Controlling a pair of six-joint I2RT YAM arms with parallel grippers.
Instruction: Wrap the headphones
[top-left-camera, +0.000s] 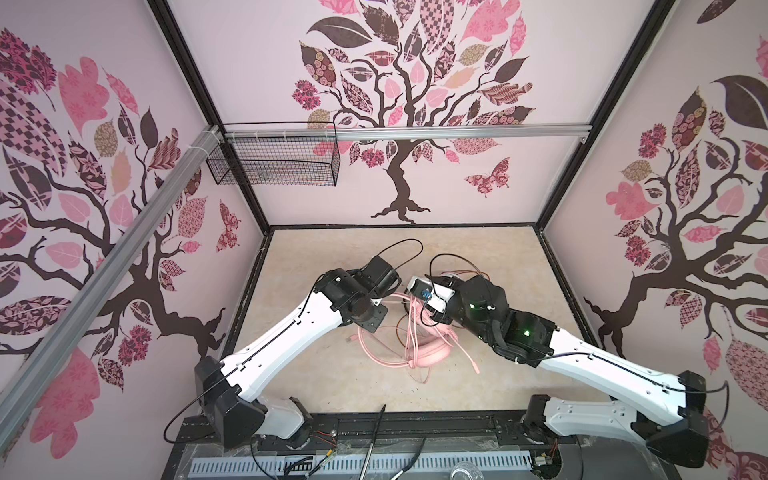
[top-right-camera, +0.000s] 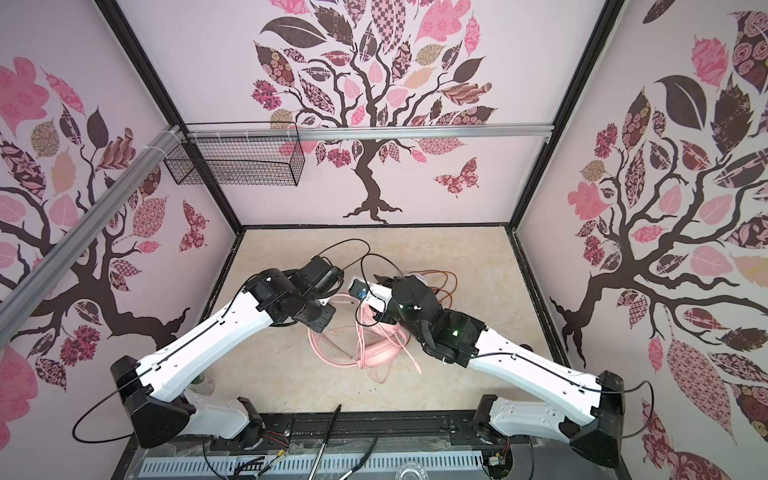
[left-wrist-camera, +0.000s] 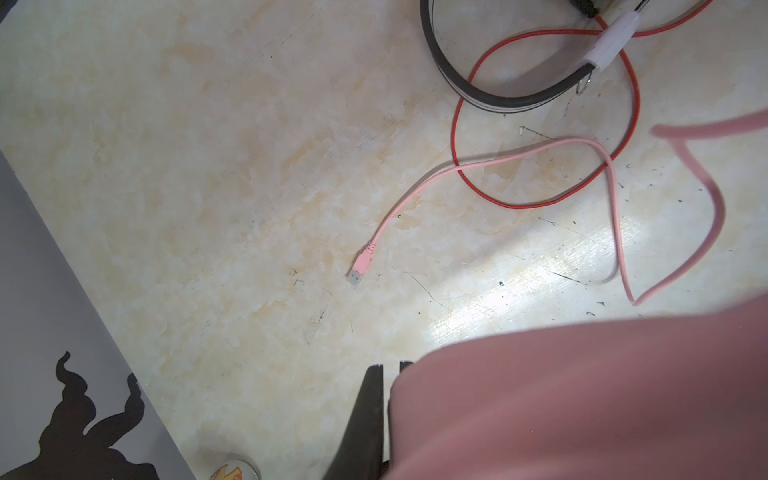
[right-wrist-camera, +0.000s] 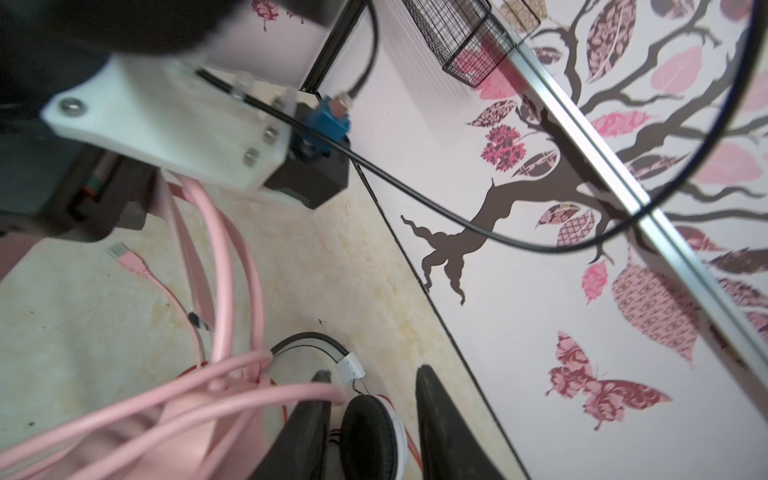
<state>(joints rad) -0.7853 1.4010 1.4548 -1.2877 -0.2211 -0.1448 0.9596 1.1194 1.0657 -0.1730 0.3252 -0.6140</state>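
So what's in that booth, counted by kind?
Pink headphones: 1
White-and-black headphones: 1
Robot arms (left arm, right arm): 2
Wire basket: 1
Total: 5

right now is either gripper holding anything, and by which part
Left gripper is shut on the pink headset, apparently its headband. Right gripper jaws are open; the pink cord only rests against one.
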